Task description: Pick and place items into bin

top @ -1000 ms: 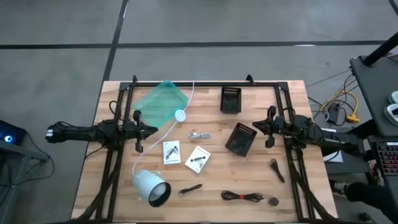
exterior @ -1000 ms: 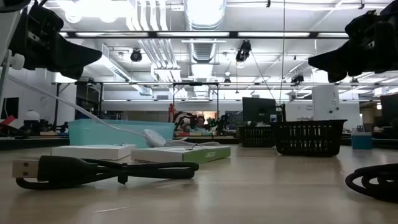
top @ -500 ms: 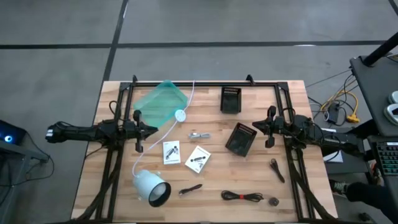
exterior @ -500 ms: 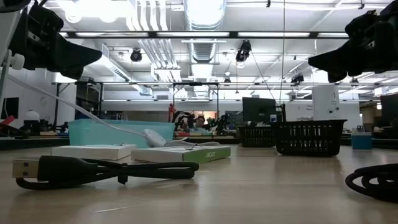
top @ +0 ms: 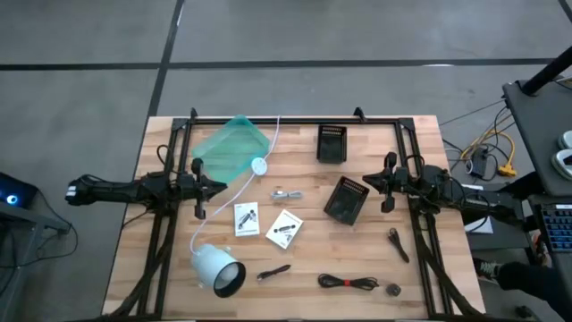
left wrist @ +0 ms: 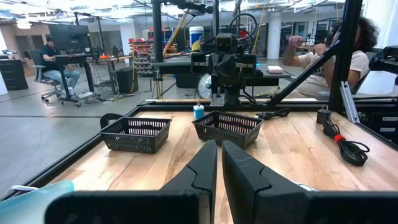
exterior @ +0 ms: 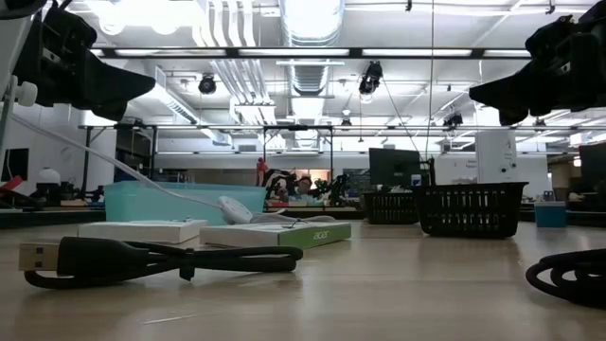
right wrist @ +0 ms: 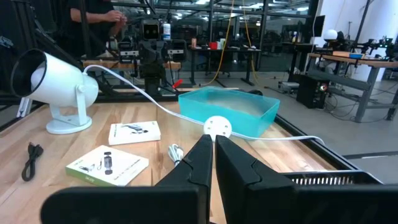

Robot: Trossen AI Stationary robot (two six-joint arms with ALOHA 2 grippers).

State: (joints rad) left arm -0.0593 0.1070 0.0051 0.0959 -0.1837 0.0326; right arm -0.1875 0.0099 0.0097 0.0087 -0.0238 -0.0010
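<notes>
Both grippers, left [top: 213, 185] and right [top: 376, 182], hover with fingers pressed together, the two white cards [top: 264, 223] (print unreadable) lying on the worktop [top: 420, 286] between them, untouched.

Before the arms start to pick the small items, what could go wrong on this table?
1. The white cord runs from the lamp past the teal bin; an arm reaching there could snag it.
2. The two cards lie flat on the wood, so a tool may slip off them.
3. The disc sits near the table edge and could be pushed off.
</notes>
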